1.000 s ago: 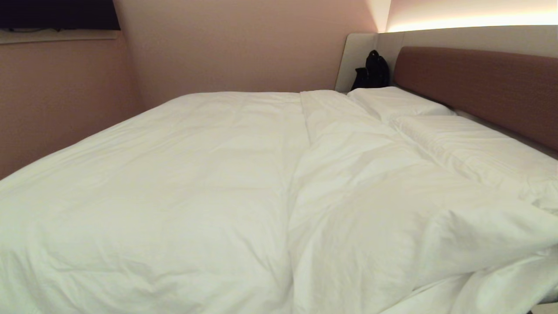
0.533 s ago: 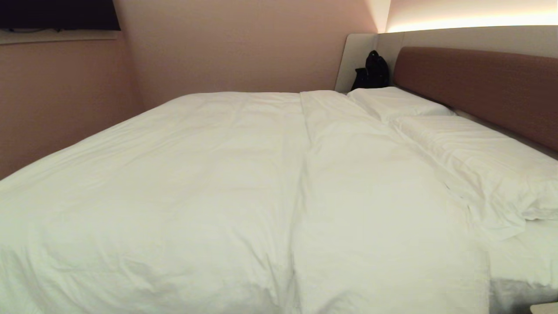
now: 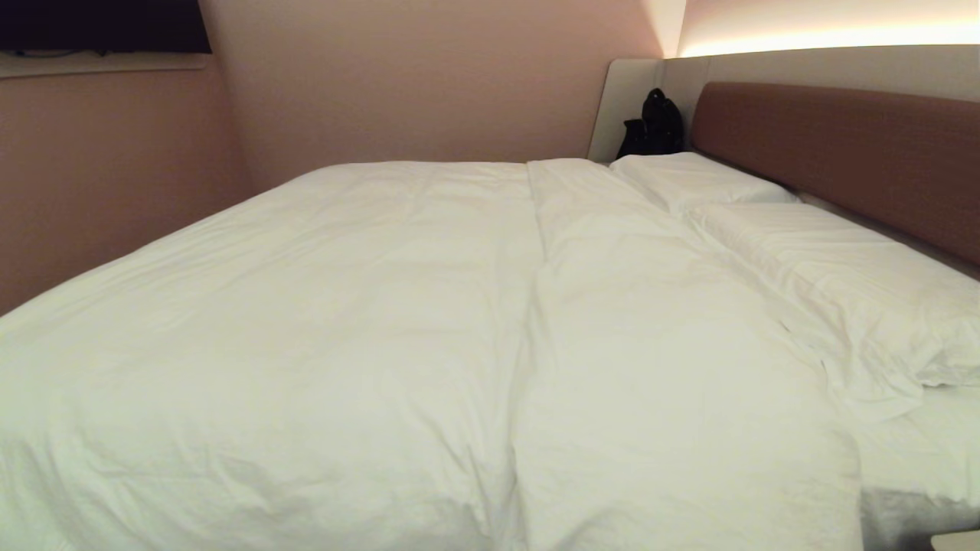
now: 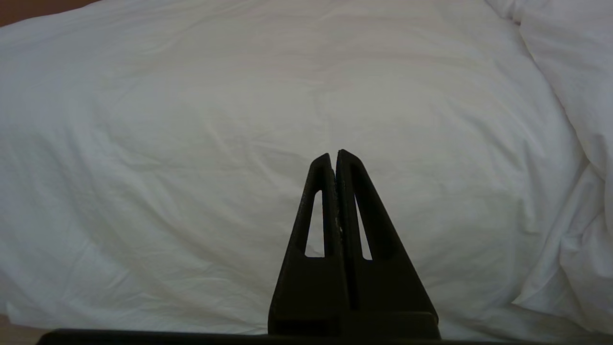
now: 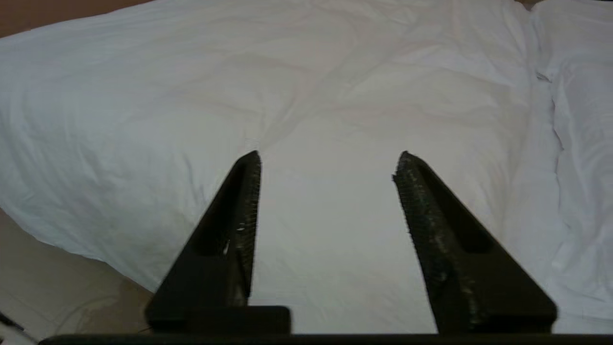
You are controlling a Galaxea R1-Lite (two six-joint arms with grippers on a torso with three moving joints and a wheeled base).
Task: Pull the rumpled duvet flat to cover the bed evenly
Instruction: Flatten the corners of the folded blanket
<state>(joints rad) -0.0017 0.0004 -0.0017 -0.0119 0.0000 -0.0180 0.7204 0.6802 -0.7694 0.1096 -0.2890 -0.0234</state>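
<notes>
Head view, duvet [image 3: 367,321] spread across bed [image 3: 911,505] from left edge to pillows [image 3: 834,275] at right, left hand [image 4: 334,158] closed, empty, above duvet, right hand [image 5: 328,167] parted, holding nothing, over duvet.

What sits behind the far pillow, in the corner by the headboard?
A black bag stands behind the far pillow, against the pale panel beside the headboard. The pillow hides its base.
</notes>
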